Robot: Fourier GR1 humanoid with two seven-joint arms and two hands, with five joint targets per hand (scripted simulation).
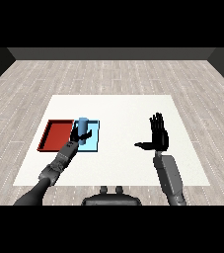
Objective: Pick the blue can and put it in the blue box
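One hand curled — blue can.

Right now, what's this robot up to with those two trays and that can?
The left robot hand is curled round a light blue can, holding it upright over the light blue tray. The red tray lies right beside it, on the side farther from the robot's middle. Whether the can already rests on the tray floor cannot be told. The right robot hand is off to the other side above the white table, fingers straight up, holding nothing.
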